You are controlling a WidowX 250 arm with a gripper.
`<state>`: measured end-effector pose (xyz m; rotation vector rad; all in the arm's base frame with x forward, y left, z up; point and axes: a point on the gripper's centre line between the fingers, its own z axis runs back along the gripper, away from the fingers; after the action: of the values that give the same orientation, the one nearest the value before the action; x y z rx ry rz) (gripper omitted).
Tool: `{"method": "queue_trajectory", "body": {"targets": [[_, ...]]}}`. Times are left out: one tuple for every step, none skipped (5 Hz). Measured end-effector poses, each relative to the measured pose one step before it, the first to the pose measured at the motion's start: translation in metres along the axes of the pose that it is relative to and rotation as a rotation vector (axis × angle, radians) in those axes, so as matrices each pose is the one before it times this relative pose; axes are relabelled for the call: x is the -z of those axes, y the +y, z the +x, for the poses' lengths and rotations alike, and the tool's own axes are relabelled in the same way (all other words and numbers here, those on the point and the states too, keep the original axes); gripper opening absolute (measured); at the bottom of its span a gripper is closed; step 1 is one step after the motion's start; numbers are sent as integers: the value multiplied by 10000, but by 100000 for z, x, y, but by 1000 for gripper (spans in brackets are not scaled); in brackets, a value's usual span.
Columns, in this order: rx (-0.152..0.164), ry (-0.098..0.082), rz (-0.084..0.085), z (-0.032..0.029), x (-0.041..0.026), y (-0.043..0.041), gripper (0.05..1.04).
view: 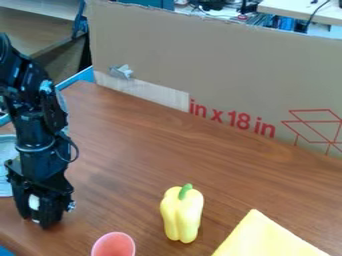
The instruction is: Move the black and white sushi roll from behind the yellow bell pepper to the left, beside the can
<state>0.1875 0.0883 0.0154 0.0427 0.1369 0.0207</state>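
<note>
Wooden table (133,150), cardboard (220,65) upright at its far side.
Nearest the camera, a pink cup (113,245) is left of the pepper (182,215), mouth visible; a yellow cloth (266,240) lies flat to the pepper's right. The gripper (43,220) hangs low, left of the pepper and apart from it; spread or pressed together, cannot be determined. Beyond the pepper, the cardboard presumably serves to screen off background clutter.

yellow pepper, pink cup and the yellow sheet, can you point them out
Yellow pepper (182,217): camera view, middle of its body
Pink cup (113,245): camera view, its inside
Yellow sheet (264,238): camera view, flat surface below its top corner
</note>
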Motion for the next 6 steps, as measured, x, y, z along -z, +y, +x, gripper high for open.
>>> {"method": "queue_trajectory", "body": {"targets": [[-354,30,-6,86,-15,38,668],[-678,386,62,-349,-77,132,914],[-90,37,429,-569,-1586,-690,1001],[532,-231,696,595,-3256,-425,1001],[389,-427,665,207,-3842,-1000,1001],[1538,-1186,486,416,-4969,-3346,1001]]}}
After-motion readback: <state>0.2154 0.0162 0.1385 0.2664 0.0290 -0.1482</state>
